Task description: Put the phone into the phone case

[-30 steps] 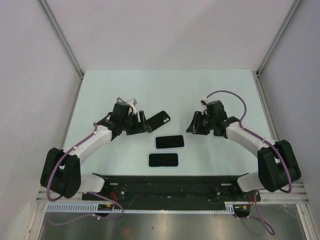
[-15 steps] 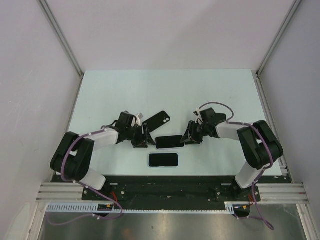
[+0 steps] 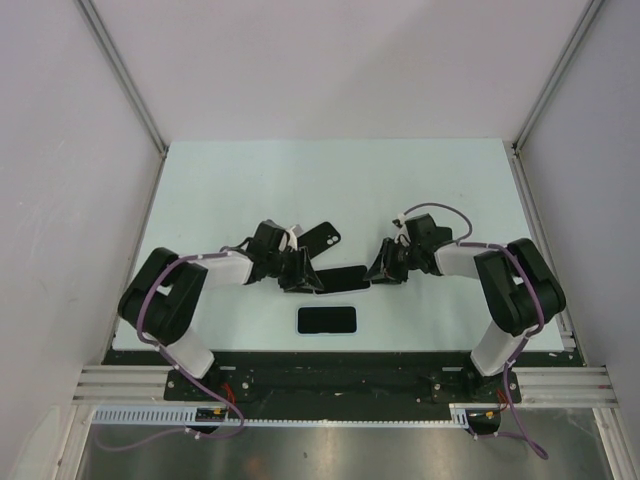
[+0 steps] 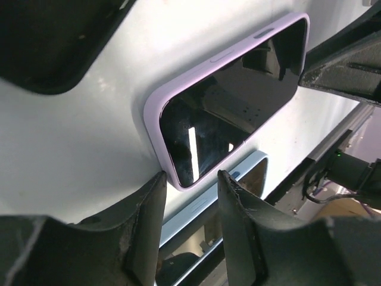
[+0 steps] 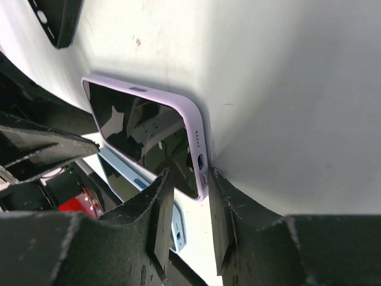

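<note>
A phone with a dark screen (image 3: 340, 280) lies flat mid-table, framed by its own lilac body. My left gripper (image 3: 305, 277) is low at its left end. In the left wrist view the near corner of the phone (image 4: 232, 98) sits between the open fingers of the left gripper (image 4: 190, 176). My right gripper (image 3: 378, 272) is at the opposite end. There the port end of the phone (image 5: 149, 134) sits inside the right gripper (image 5: 189, 173), with one finger against the lilac rim (image 5: 200, 161) and a gap on the screen side.
A second phone with a pale blue rim (image 3: 327, 320) lies just nearer the arm bases, also visible under the left fingers (image 4: 205, 199). A black shell with a camera cutout (image 3: 322, 238) lies behind the lilac phone, close to the left gripper.
Both grippers came down and inward from beside the phone to its two ends. Both pairs of jaws narrowed, the left more than the right. The lilac phone turned and shifted slightly; the pale blue phone and the black shell stayed put.
</note>
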